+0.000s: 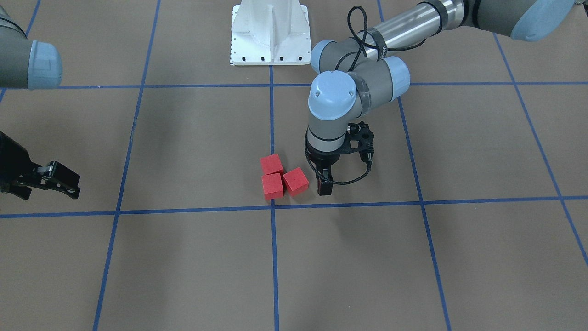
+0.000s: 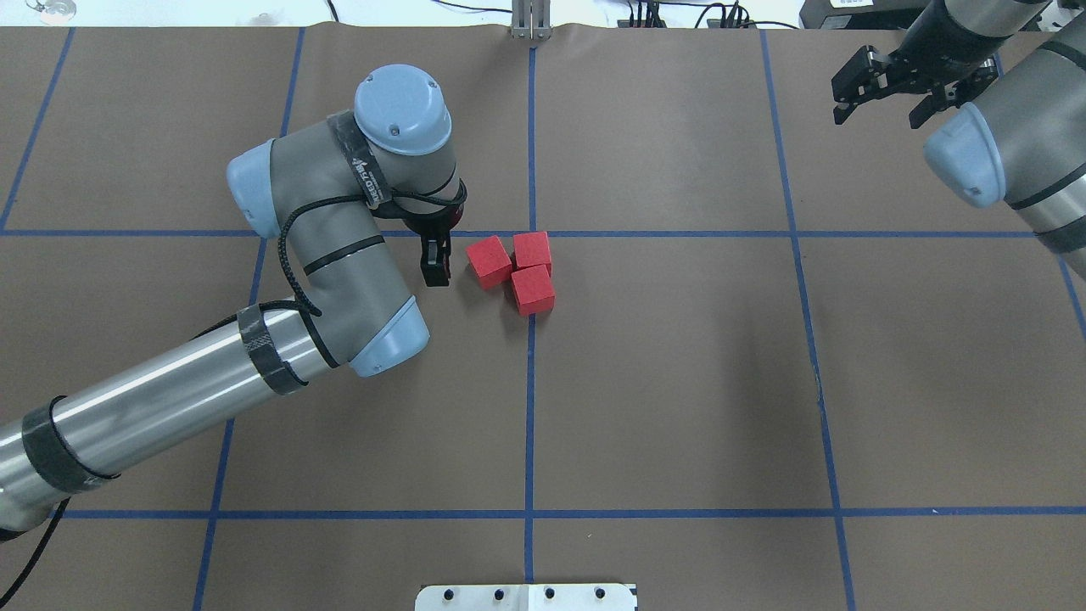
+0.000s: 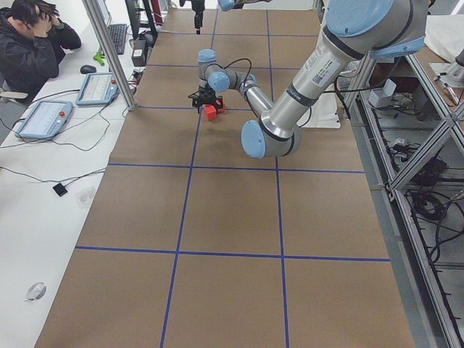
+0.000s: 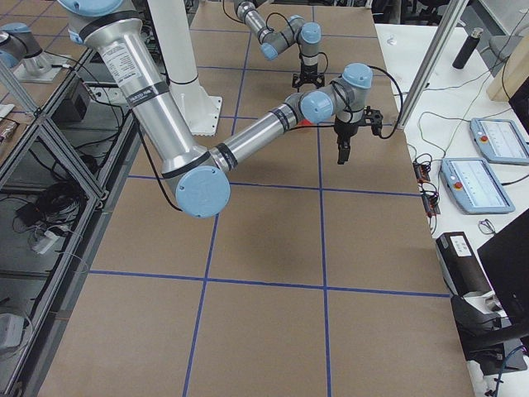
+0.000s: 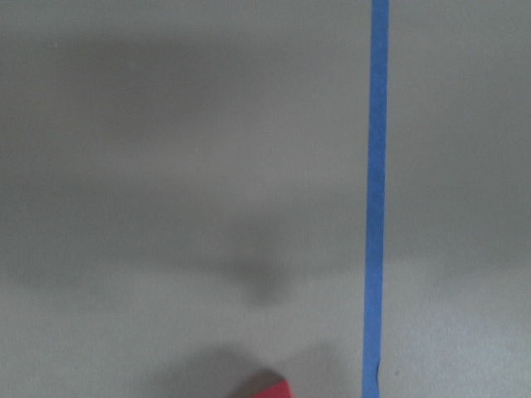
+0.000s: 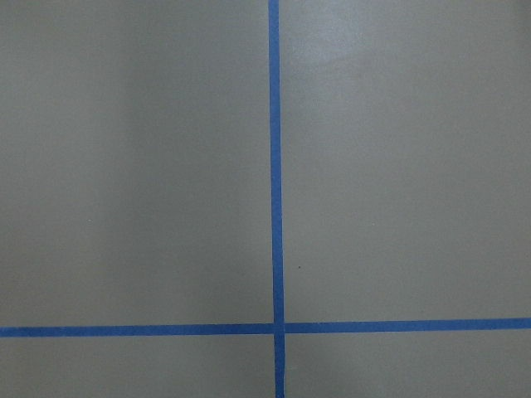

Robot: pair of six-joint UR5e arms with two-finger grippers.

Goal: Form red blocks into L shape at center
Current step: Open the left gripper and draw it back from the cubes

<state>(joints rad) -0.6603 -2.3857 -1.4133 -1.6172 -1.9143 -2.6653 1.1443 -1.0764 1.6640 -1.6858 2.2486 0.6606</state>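
Three red blocks point(image 2: 517, 265) clustered in an L just robot-side of the center point(image 2: 531, 233), the tape crossing. Two sit on the lengthwise tape line, faces touching; the third, slightly rotated, touches them on the left-arm side. Left gripper point(image 2: 436, 265) hangs just beside that rotated block, apart from it, jaws wide, holding nothing. Right gripper point(image 2: 882, 85) well apart, out on the right-arm side, jaws wide. Bare brown paper point(image 2: 679, 382) on the blocks' other sides.
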